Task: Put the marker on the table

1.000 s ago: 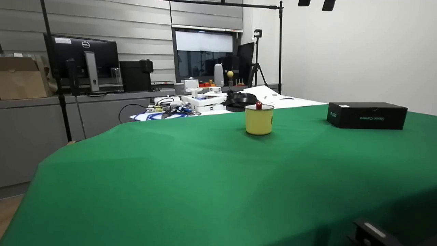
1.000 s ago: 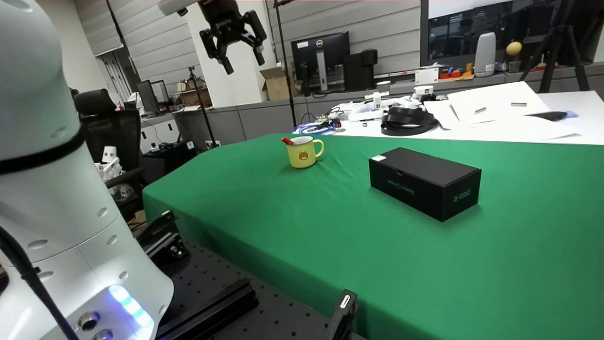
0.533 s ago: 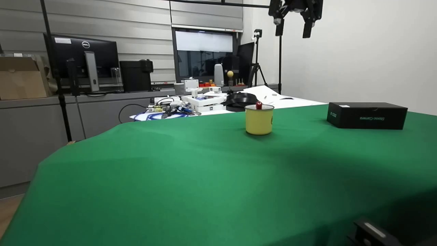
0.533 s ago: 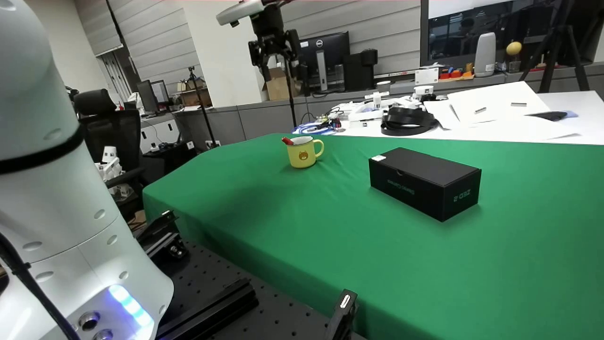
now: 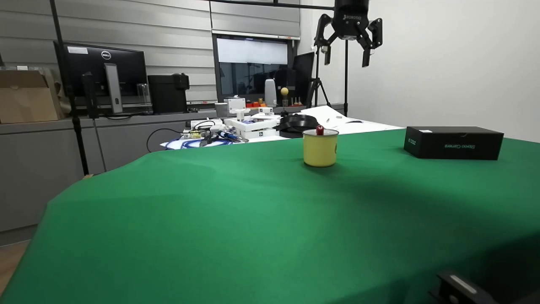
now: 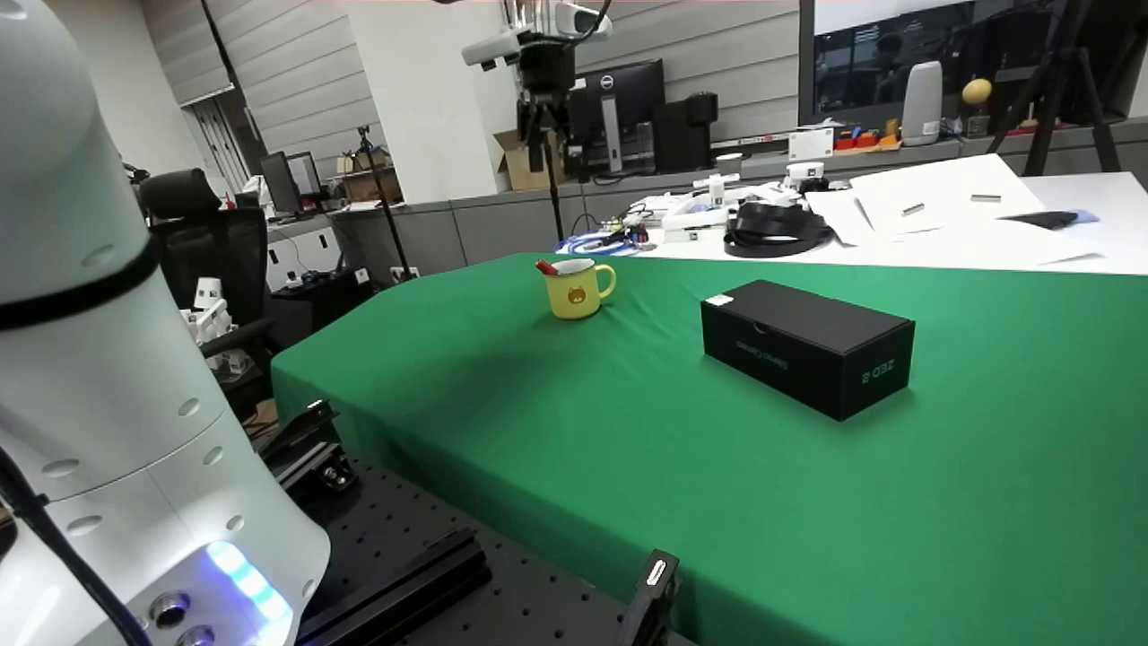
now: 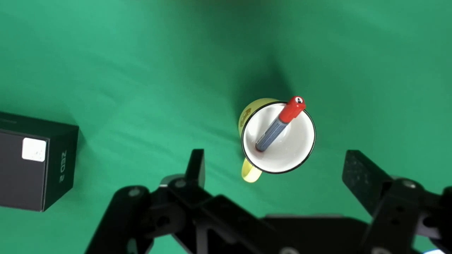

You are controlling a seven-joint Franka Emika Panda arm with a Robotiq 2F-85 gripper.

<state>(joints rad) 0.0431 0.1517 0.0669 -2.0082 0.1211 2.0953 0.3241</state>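
Note:
The marker, grey with a red cap, leans inside the yellow cup. In the wrist view the marker lies slanted across the white inside, its red cap over the rim. Its red end shows above the cup in both exterior views. The yellow cup stands upright on the green table, its handle showing in an exterior view. My gripper is open and empty, high above the table near the cup. In the wrist view the fingers stand wide apart, the cup below and between them.
A black box lies on the table beside the cup; it also shows in the wrist view. Behind is a white desk with papers, cables and a black coil. Black clamps sit at the table's near edge.
My gripper has come into the exterior view from the top, moved towards the cup, and turned to point more straight down. The cup, marker and box have not moved.

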